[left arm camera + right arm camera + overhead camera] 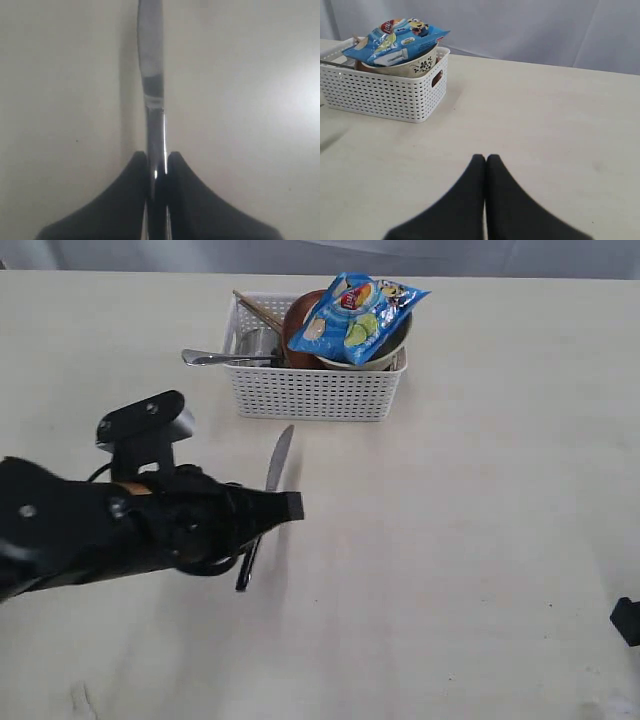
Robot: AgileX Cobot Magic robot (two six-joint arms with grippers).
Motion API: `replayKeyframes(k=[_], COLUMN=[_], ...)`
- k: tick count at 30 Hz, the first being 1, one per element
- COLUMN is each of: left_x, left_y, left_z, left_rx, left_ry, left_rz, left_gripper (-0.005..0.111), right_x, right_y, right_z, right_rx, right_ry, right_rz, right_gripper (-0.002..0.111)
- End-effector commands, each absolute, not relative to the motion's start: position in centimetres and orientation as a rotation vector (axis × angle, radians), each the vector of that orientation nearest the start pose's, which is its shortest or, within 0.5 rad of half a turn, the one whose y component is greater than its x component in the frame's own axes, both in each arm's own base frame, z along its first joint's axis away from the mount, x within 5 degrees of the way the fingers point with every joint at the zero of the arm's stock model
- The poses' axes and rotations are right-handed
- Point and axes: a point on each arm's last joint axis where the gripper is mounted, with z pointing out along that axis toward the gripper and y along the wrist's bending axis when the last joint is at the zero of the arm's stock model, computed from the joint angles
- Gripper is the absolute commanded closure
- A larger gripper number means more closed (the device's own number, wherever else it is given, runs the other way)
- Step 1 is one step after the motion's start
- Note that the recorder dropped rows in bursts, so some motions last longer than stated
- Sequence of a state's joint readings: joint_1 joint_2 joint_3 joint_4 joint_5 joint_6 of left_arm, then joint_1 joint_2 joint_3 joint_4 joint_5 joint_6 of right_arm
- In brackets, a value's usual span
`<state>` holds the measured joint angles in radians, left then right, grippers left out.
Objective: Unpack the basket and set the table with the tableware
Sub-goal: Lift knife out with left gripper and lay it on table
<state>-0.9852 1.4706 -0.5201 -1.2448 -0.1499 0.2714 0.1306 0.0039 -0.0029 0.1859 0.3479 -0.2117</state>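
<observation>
**Knife (152,75) out, the rest not unpacked yet**

Left gripper (157,165) is pinched on the knife handle, down by the table (480,540) just in front of the basket (315,395). Right gripper (486,165) is closed and empty. The bowl (415,65) and chip bag (355,315) are in the basket.

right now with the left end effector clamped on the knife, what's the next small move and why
Probably lower the knife flat onto the bare table and open the left end effector. The knife is already clear of the basket, and the shadow beside its blade suggests it is not resting on the surface yet.
</observation>
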Motion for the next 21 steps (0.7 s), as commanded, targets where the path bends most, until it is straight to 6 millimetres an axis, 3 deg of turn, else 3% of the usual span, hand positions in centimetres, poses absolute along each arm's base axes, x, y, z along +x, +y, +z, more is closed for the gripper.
replayKeyframes(k=[1, 4, 11, 14, 15, 16, 17, 19, 21], left_x=[16.7, 17.2, 17.4, 17.4, 17.4, 17.4, 17.4, 17.5, 17.6], left_y=[-22.3, -22.5, -22.5, -22.6, -22.6, -22.6, -22.6, -22.5, -22.5], left_z=[14.3, 13.1, 13.0, 13.1, 13.1, 13.1, 13.1, 13.1, 13.5], left_rx=[-0.21, -0.298, -0.255, -0.208, -0.199, -0.199, -0.201, -0.209, -0.182], left_ry=[2.546, 2.543, 2.525, 2.52, 2.519, 2.522, 2.522, 2.514, 2.496], left_rz=[-0.662, -0.617, -0.604, -0.602, -0.6, -0.602, -0.601, -0.597, -0.602], left_gripper=[0.107, 0.107, 0.105, 0.089, 0.08, 0.063, 0.058, 0.058, 0.067], right_x=[5.2, 5.2, 5.2, 5.2, 5.2, 5.2, 5.2, 5.2, 5.2], right_y=[1.2, 1.2, 1.2, 1.2, 1.2, 1.2, 1.2, 1.2, 1.2], right_z=[18.3, 18.3, 18.3, 18.3, 18.3, 18.3, 18.3, 18.3, 18.3], right_rx=[-0.204, -0.204, -0.204, -0.204, -0.204, -0.204, -0.204, -0.204, -0.204], right_ry=[1.812, 1.812, 1.812, 1.812, 1.812, 1.812, 1.812, 1.812, 1.812], right_rz=[0.116, 0.116, 0.116, 0.116, 0.116, 0.116, 0.116, 0.116, 0.116], right_gripper=[0.109, 0.109, 0.109, 0.109, 0.109, 0.109, 0.109, 0.109, 0.109])
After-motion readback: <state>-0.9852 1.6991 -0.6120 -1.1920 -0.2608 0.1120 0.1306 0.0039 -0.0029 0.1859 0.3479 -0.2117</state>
